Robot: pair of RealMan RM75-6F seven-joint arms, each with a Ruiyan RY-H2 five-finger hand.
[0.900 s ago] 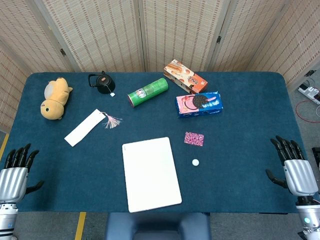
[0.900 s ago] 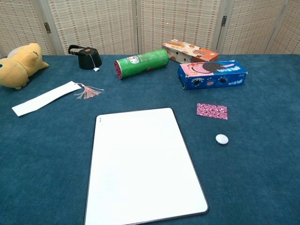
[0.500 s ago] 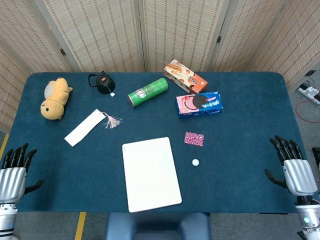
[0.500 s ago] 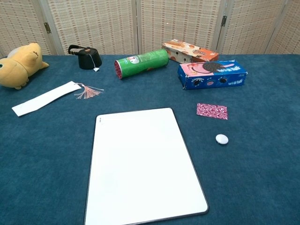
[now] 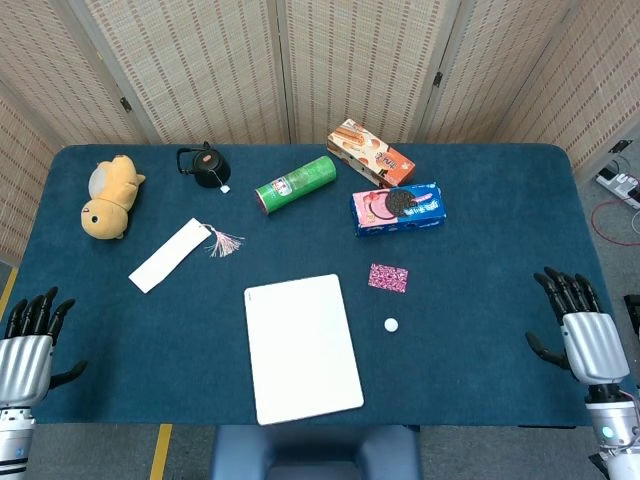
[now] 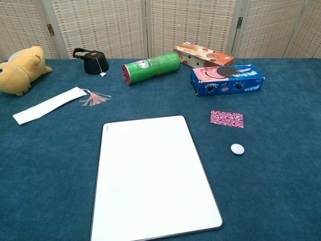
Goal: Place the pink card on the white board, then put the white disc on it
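head view: high above, looking steeply down on the whole tabletop [image 5: 500, 250] | chest view: low at the near edge, facing the far screen, closer in | shared: white board [image 5: 302, 347] [image 6: 153, 175] and the items beyond it
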